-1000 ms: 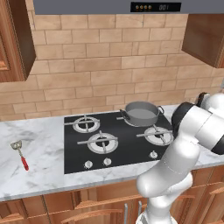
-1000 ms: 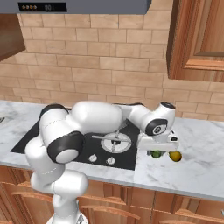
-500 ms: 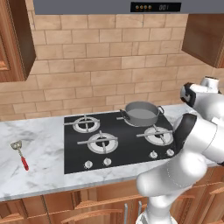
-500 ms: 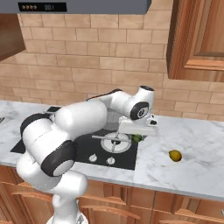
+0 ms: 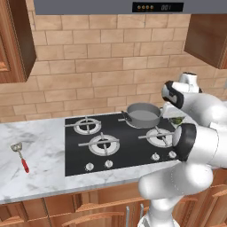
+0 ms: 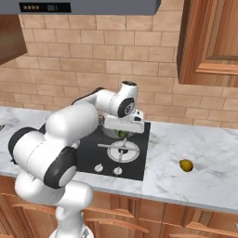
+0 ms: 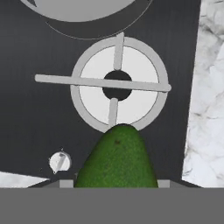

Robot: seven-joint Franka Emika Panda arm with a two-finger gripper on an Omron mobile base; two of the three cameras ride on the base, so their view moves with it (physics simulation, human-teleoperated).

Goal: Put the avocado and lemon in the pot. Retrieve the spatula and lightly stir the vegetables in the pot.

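Gripper (image 6: pixel 123 133) half-open, clamped on avocado (image 7: pixel 117 158), carried over burner toward pot (image 5: pixel 142 115) at 12; lemon (image 6: pixel 186 165) on counter.

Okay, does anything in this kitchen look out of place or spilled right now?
Nothing spilled or damaged. The lemon lies loose on the marble counter right of the stove, and the spatula lies on the counter far left. The gripper carries the avocado over the burner near the pot.
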